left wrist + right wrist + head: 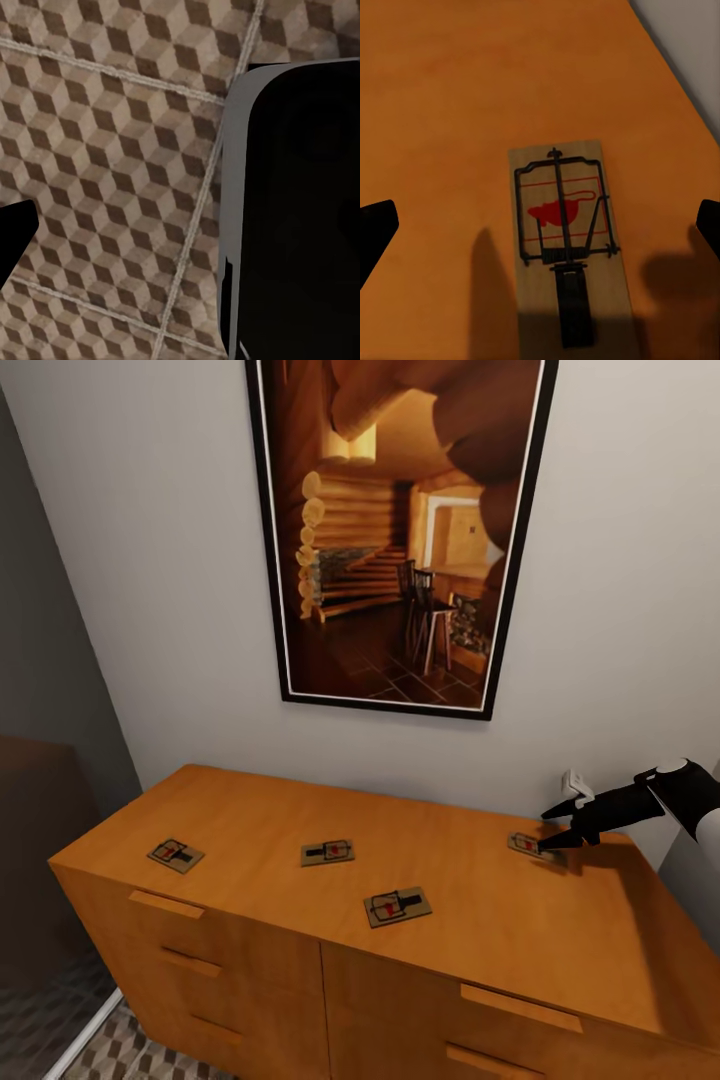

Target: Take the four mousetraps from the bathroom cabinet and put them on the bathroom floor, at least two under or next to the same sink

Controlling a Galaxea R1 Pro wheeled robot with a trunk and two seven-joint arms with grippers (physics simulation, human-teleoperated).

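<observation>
Several mousetraps lie flat on top of the orange-brown cabinet (250,810): one at the left (176,854), one in the middle (328,852), one nearer the front edge (397,906) and one at the right (533,847). My right gripper (548,830) hovers open just over the right one, a finger on either side. In the right wrist view that mousetrap (566,240) lies centred between the spread fingertips (375,232), untouched. In the left wrist view, the bathroom floor (112,150) lies below one dark fingertip (15,232) of my open left gripper. The bathroom sink is out of view.
A large framed picture (400,530) hangs on the pale wall above the cabinet. A white part sits on my right gripper. A dark grey wall (50,660) closes the left side, with patterned tiles (110,1050) below. A black robot part (300,210) rises beside the left gripper.
</observation>
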